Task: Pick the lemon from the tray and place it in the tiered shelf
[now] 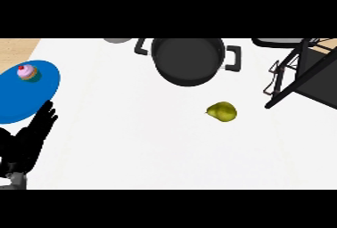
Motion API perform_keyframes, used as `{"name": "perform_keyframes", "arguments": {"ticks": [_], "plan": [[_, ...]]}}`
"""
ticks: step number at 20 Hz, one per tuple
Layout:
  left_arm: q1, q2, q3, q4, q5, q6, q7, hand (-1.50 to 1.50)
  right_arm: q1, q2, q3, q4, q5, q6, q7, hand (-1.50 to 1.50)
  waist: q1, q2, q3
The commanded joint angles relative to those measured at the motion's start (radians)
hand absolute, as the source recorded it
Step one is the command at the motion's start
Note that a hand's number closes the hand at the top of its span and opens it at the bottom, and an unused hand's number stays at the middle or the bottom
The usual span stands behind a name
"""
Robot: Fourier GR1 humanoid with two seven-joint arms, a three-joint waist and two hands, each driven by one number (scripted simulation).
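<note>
A yellow-green lemon lies on the white counter, right of centre, with nothing touching it. The blue tray sits at the far left and carries a pink cupcake. The black tiered shelf stands at the upper right, partly cut off by the edge. My left hand shows at the lower left, fingers straight and pointing up, its tips beside the tray's near edge. It is open and holds nothing. The right hand is out of sight.
A black pot with two side handles stands at the back centre, left of the shelf. A grey object peeks in at the top edge. White counter stretches between the lemon and the near edge.
</note>
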Motion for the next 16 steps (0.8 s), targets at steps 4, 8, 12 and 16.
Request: {"name": "perform_keyframes", "arguments": {"ticks": [4,8,12,16], "plan": [[0.013,-0.014,0.018,-0.022,-0.016,-0.012,0.020,0.00,0.005,0.022,-0.063,0.002,-0.068,-0.036,-0.076,-1.50,-0.014,-0.005,0.000],[0.028,-0.003,0.045,0.006,-0.012,-0.037,-0.015,0.00,-0.070,0.019,-0.117,0.052,-0.142,-0.001,-0.040,-1.50,-0.010,-0.004,-0.001],[0.019,-0.023,0.042,0.031,-0.033,-0.031,-0.042,0.00,-0.083,0.029,-0.176,0.049,-0.241,0.054,-0.003,-1.50,-0.016,-0.004,-0.001],[0.029,-0.021,0.051,0.021,-0.030,-0.039,-0.037,0.00,-0.084,-0.006,-0.279,0.065,-0.352,0.100,-0.011,-1.50,-0.019,-0.006,-0.001]]}}
